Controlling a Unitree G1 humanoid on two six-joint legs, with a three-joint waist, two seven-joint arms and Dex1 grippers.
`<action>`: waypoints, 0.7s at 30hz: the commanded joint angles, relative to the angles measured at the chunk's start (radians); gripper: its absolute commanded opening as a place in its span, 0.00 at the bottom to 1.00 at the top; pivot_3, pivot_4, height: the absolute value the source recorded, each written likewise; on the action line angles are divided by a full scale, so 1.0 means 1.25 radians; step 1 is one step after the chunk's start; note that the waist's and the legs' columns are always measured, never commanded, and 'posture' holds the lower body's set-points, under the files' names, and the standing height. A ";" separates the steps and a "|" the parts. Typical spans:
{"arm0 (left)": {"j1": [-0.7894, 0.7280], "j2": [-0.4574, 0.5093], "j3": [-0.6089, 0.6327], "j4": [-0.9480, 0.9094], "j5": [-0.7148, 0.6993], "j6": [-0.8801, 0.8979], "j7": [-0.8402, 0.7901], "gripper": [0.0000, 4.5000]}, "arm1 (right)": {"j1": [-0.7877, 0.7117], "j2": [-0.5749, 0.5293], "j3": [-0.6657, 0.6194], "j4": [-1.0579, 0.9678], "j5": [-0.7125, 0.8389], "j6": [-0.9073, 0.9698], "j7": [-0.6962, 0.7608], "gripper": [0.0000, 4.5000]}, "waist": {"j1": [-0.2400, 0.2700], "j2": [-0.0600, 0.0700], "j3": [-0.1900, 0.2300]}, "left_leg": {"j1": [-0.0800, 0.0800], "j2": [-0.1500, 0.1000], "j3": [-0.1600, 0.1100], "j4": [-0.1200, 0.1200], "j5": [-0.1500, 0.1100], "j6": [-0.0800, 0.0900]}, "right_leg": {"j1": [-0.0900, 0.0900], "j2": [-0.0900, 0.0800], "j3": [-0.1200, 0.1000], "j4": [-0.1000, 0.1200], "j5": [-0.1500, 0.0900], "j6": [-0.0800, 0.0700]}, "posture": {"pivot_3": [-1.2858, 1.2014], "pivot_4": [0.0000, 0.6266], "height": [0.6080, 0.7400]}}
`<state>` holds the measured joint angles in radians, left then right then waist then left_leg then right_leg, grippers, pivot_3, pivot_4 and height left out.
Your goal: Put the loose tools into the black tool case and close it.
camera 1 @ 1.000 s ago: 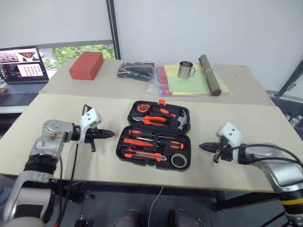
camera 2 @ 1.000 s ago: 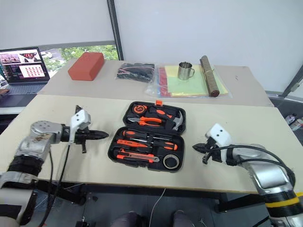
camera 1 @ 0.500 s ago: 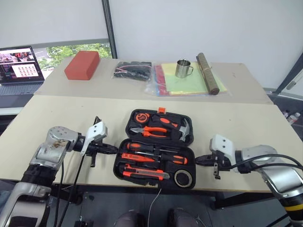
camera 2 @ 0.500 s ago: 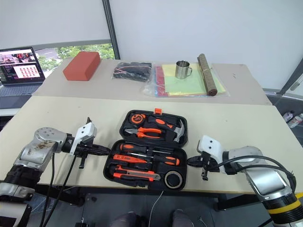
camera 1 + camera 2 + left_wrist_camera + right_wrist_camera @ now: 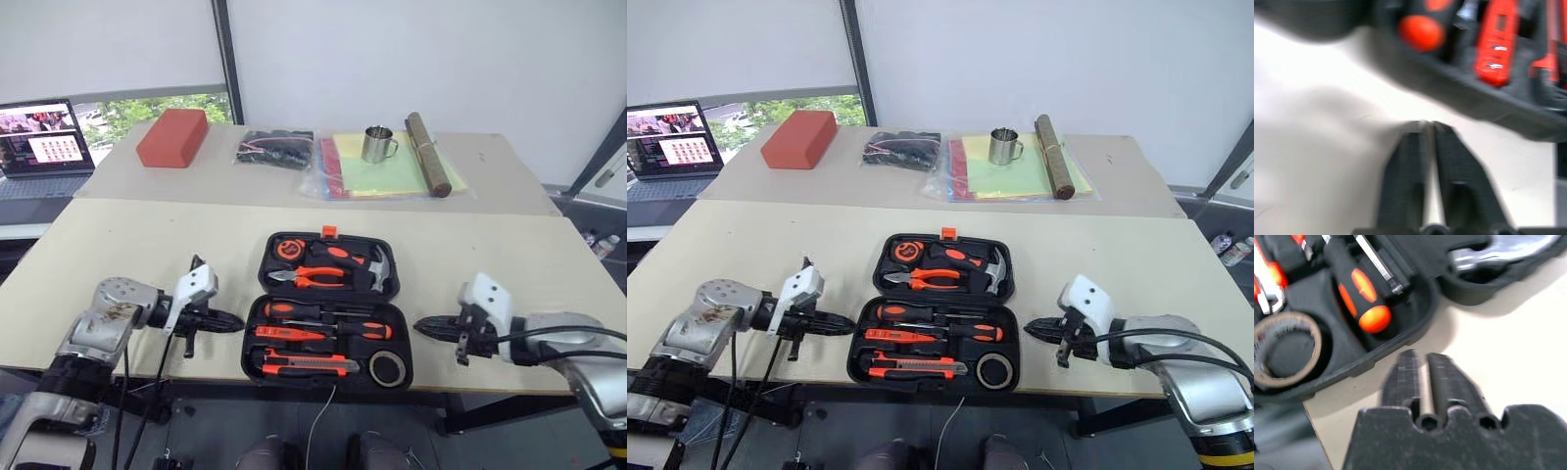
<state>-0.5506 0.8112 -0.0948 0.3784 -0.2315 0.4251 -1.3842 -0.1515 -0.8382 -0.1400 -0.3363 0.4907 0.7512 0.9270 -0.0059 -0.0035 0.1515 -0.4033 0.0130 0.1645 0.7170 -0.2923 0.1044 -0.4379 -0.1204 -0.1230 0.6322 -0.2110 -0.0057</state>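
Note:
The black tool case (image 5: 263,257) lies open at the middle of the near table, orange latch (image 5: 330,232) on its far edge. Its near half holds two orange-black screwdrivers (image 5: 323,313), a slim red-orange one (image 5: 294,333), the utility knife (image 5: 309,366) and the tape roll (image 5: 389,367). Pliers (image 5: 313,277) and a hammer (image 5: 377,264) sit in the far half. My left gripper (image 5: 233,323) points at the case's left side, just short of it. From the other side my right gripper (image 5: 421,324) does the same. Both stand open by a narrow slit and hold nothing.
On the far table are a red block (image 5: 172,137), a black bag (image 5: 276,149), a metal mug (image 5: 377,144), a brown roll (image 5: 428,166) and coloured sheets in plastic (image 5: 382,181). A laptop (image 5: 39,147) stands at the far left. Bare tabletop flanks the case.
The camera has shifted. Both grippers have drawn back slightly toward me and rolled, and their jaws have parted from shut to a slit. The case and tools have slid toward me.

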 commanded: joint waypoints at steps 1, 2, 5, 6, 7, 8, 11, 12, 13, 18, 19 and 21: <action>-0.140 -0.024 0.055 0.102 -0.028 0.135 0.077 0.51 | -0.117 0.053 -0.069 0.024 0.099 0.141 -0.093 0.48 | -0.001 0.000 0.000 | 0.000 0.000 0.000 0.000 0.000 0.000 | 0.000 0.000 0.000 0.000 0.000 0.000 | 0.52 0.24 0.97; -0.177 -0.043 0.064 0.135 -0.034 0.165 0.102 0.60 | -0.152 0.069 -0.065 0.043 0.098 0.160 -0.118 0.56 | -0.001 0.000 0.000 | 0.000 0.000 0.000 0.000 0.000 0.000 | 0.000 0.000 0.000 0.000 0.001 0.000 | 0.52 0.24 0.97; -0.264 -0.098 0.084 0.222 -0.035 0.247 0.179 0.83 | -0.245 0.111 -0.036 0.114 0.070 0.201 -0.194 0.78 | 0.001 0.000 0.000 | -0.001 0.000 0.000 0.001 0.001 0.001 | 0.000 0.005 0.000 0.001 0.001 0.000 | 0.52 0.24 0.97; -0.292 -0.121 0.091 0.258 -0.030 0.270 0.218 0.90 | -0.269 0.119 -0.020 0.140 0.060 0.212 -0.206 0.86 | 0.001 0.000 0.000 | -0.001 0.000 0.000 0.001 0.001 0.001 | 0.000 0.005 0.000 0.001 0.001 0.000 | 0.52 0.24 0.97; -0.315 -0.140 0.094 0.290 -0.027 0.289 0.244 0.99 | -0.290 0.125 -0.003 0.161 0.052 0.219 -0.214 0.87 | 0.001 0.000 0.000 | -0.001 -0.001 0.000 0.002 0.001 0.001 | 0.000 0.005 0.000 0.002 0.001 0.000 | 0.52 0.24 0.97; -0.332 -0.154 0.095 0.314 -0.027 0.302 0.258 0.99 | -0.306 0.130 0.013 0.178 0.045 0.224 -0.219 0.87 | 0.000 0.000 0.000 | -0.001 -0.001 0.000 0.001 0.001 0.001 | 0.000 0.006 0.000 0.002 0.001 0.000 | 0.52 0.24 0.97; -0.358 -0.199 0.077 0.344 -0.022 0.312 0.266 0.99 | -0.357 0.162 0.057 0.249 0.009 0.228 -0.254 0.87 | -0.006 0.000 0.000 | -0.002 -0.002 0.001 -0.001 0.001 0.001 | -0.001 0.007 0.000 0.003 0.000 0.001 | 0.52 0.24 0.97; -0.360 -0.209 0.067 0.346 -0.016 0.307 0.266 0.99 | -0.369 0.174 0.062 0.274 -0.001 0.230 -0.269 0.87 | -0.009 0.000 0.000 | -0.002 -0.002 0.002 -0.002 0.001 0.001 | -0.002 0.008 0.000 0.005 0.000 0.001 | 0.52 0.24 0.97; -0.358 -0.218 0.058 0.346 -0.010 0.297 0.265 0.99 | -0.378 0.183 0.070 0.295 -0.011 0.227 -0.277 0.87 | -0.010 0.000 0.000 | -0.002 -0.002 0.002 -0.002 0.001 0.001 | -0.002 0.008 0.000 0.006 0.000 0.001 | 0.52 0.24 0.97; -0.353 -0.244 0.058 0.357 -0.003 0.300 0.280 0.82 | -0.394 0.217 0.086 0.335 -0.034 0.221 -0.294 0.65 | -0.013 0.000 0.000 | -0.001 -0.003 0.002 -0.003 0.001 0.000 | -0.002 0.007 0.000 0.006 -0.001 0.002 | 0.52 0.24 0.97; -0.349 -0.245 0.056 0.355 -0.001 0.299 0.277 0.76 | -0.395 0.223 0.087 0.335 -0.036 0.223 -0.297 0.59 | -0.014 0.000 0.000 | -0.001 -0.003 0.002 -0.003 0.001 0.000 | -0.002 0.007 0.000 0.007 -0.001 0.002 | 0.52 0.24 0.97; -0.342 -0.242 0.052 0.352 0.003 0.301 0.273 0.59 | -0.396 0.233 0.088 0.330 -0.036 0.230 -0.301 0.43 | -0.014 0.000 0.000 | -0.001 -0.003 0.002 -0.003 0.001 0.000 | -0.002 0.007 0.000 0.007 -0.001 0.002 | 0.52 0.24 0.97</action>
<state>-0.9802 0.5036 -0.0237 0.8244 -0.2356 0.8070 -1.0397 -0.6341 -0.5500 -0.0211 0.0890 0.4484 1.0341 0.5594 -0.0233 -0.0039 0.1517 -0.4039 0.0090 0.1673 0.7140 -0.2906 0.1042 -0.4398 -0.1124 -0.1225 0.6411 -0.2127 -0.0035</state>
